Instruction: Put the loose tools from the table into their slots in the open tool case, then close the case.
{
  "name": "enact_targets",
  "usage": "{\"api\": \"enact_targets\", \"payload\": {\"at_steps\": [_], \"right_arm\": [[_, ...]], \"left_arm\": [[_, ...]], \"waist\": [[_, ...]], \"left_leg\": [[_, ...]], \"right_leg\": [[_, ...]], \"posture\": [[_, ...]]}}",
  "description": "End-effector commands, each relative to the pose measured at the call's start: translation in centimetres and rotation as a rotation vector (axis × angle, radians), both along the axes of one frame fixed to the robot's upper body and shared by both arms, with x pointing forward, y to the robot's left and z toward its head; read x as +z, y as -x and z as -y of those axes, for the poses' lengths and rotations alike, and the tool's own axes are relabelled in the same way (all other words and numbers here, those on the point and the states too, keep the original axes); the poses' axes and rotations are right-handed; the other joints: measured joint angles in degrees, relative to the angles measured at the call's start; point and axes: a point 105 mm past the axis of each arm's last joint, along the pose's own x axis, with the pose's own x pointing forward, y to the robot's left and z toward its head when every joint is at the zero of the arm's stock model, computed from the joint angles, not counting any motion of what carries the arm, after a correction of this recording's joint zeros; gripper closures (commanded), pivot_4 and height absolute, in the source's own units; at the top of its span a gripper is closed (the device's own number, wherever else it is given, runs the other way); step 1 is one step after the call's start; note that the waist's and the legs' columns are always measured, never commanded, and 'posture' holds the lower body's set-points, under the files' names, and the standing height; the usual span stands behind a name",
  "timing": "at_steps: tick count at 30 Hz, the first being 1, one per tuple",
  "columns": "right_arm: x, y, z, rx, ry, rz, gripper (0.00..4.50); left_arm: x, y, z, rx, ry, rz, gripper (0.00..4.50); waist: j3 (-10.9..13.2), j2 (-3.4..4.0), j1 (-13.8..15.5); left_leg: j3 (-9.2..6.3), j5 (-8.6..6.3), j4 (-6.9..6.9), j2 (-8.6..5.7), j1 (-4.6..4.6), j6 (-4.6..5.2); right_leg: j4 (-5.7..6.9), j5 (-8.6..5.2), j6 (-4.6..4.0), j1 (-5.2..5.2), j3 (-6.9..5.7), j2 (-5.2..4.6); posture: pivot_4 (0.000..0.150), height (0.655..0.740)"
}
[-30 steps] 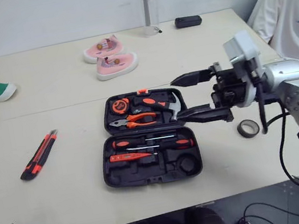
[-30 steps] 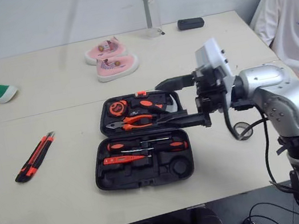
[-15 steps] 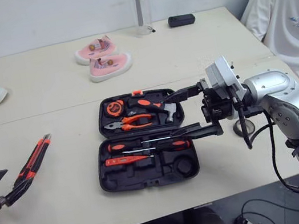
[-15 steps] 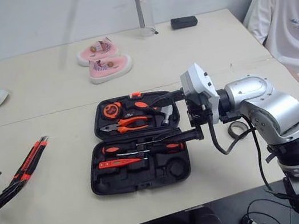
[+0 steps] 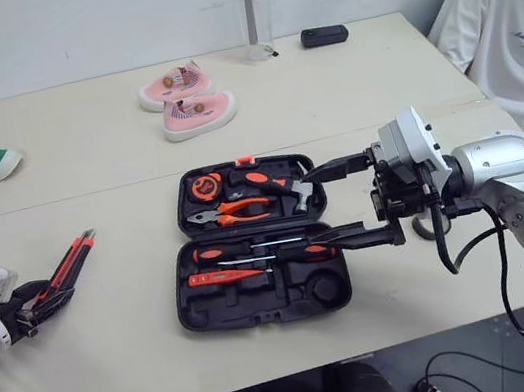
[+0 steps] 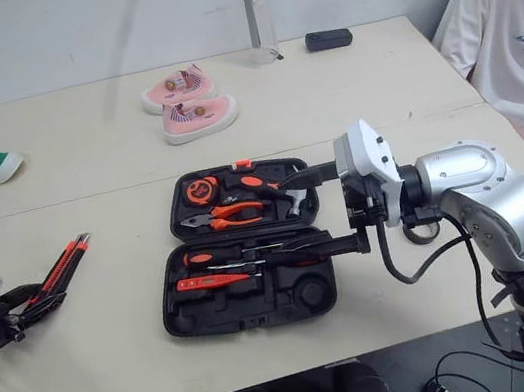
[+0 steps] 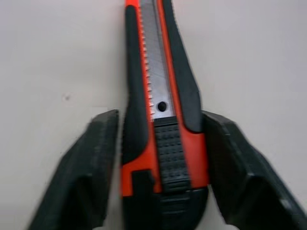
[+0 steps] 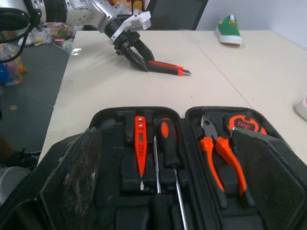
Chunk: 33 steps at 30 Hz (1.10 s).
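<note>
L pincer (image 7: pixel 159 117) has come up from the near-left corner to the utility knife (image 5: pixel 77 254) & now straddles its butt end; can't tell if clamped yet. Knife lies flat on the surface (image 5: pixel 122 383), well left of the open tool case (image 5: pixel 192 315). R pincer (image 5: pixel 314 205) stays wide above the case. Pickup looks imminent.

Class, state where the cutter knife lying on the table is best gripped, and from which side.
Probably grip the knife across its narrow black-and-orange handle, coming from its near butt end, as the left gripper does: it lies flat, long and slim, slider up.
</note>
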Motion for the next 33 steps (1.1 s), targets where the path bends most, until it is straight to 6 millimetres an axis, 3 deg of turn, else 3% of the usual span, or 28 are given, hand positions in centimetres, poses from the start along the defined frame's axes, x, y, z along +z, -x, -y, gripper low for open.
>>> {"api": "enact_targets", "payload": {"at_steps": [1,4,6,9,11,13,16,21,26,33], "right_arm": [[1.3,0.7,0.4,-0.003,-0.011,0.064,0.0],[1.2,0.9,0.8,-0.016,0.003,0.062,0.0],[1.0,1.1,1.4,-0.03,0.018,0.047,0.0],[0.5,1.6,2.0,-0.04,0.039,0.02,0.0],[0.0,2.2,2.4,-0.033,0.065,0.0,0.0],[-0.8,2.8,2.9,-0.036,0.11,-0.017,0.0],[-1.4,3.3,3.3,-0.061,0.129,-0.034,0.0],[-2.0,4.1,3.4,-0.104,0.126,-0.069,0.0],[-2.8,4.8,3.3,-0.142,0.12,-0.106,0.0],[-2.9,4.8,3.5,-0.183,0.106,-0.109,0.0]], "left_arm": [[1.6,0.0,-0.3,0.016,0.023,0.066,2.88],[5.3,-0.5,0.7,-0.029,0.007,0.185,2.88],[7.8,-0.6,4.2,-0.188,-0.024,0.236,2.88],[9.6,-0.4,9.7,-0.405,-0.026,0.24,2.88],[9.5,0.3,13.9,-0.582,-0.029,0.203,2.88],[8.3,1.3,18.6,-0.833,-0.054,0.123,2.88],[6.9,2.4,22.2,-1.049,-0.093,0.042,2.88],[4.9,2.4,24.5,-1.195,-0.149,-0.067,2.88],[3.0,3.1,24.3,-1.309,-0.197,-0.161,2.88],[2.2,1.4,24.6,-1.302,-0.202,-0.162,2.88]], "waist": [[0.0,0.0,0.0],[0.0,-0.06,-0.2],[0.0,-0.14,0.0],[0.0,-0.15,0.4],[0.0,-0.13,0.5],[0.1,-0.08,0.9],[0.1,-0.08,1.1],[0.1,-0.07,1.1],[0.1,-0.07,1.2],[0.1,-0.07,1.9]], "left_leg": [[0.0,0.01,-0.01,0.02,0.0,-0.02],[0.0,0.01,-0.01,0.04,-0.06,-0.02],[-0.01,0.0,0.01,0.03,-0.09,-0.01],[-0.06,-0.04,0.03,-0.04,-0.11,0.06],[-0.05,-0.06,0.03,-0.07,-0.1,0.08],[-0.04,-0.06,0.02,-0.06,-0.07,0.08],[0.03,-0.02,0.04,-0.03,-0.05,0.03],[0.16,0.08,0.02,0.13,0.08,-0.12],[0.14,0.09,0.04,0.13,0.04,-0.13],[0.09,0.13,0.1,0.08,0.01,-0.04]], "right_leg": [[0.0,0.0,0.0,-0.01,-0.01,0.01],[-0.01,0.0,0.0,-0.06,-0.03,0.03],[-0.02,0.0,0.0,-0.06,-0.03,0.02],[-0.05,0.01,0.01,-0.02,0.01,-0.05],[-0.08,0.01,0.02,0.0,0.02,-0.07],[-0.11,0.01,0.02,0.06,0.02,-0.04],[-0.15,0.01,0.02,0.11,0.03,0.1],[-0.07,-0.01,-0.01,0.1,0.15,0.34],[-0.09,-0.02,-0.03,0.09,0.15,0.37],[-0.08,-0.01,-0.02,0.1,0.13,0.31]], "posture": [[0.15,0.7316],[0.15,0.7316],[0.15,0.7316],[0.15,0.7316],[0.15,0.7316],[0.15,0.7316],[0.15,0.7316],[0.15,0.7316],[0.15,0.7316],[0.15,0.7316]]}}
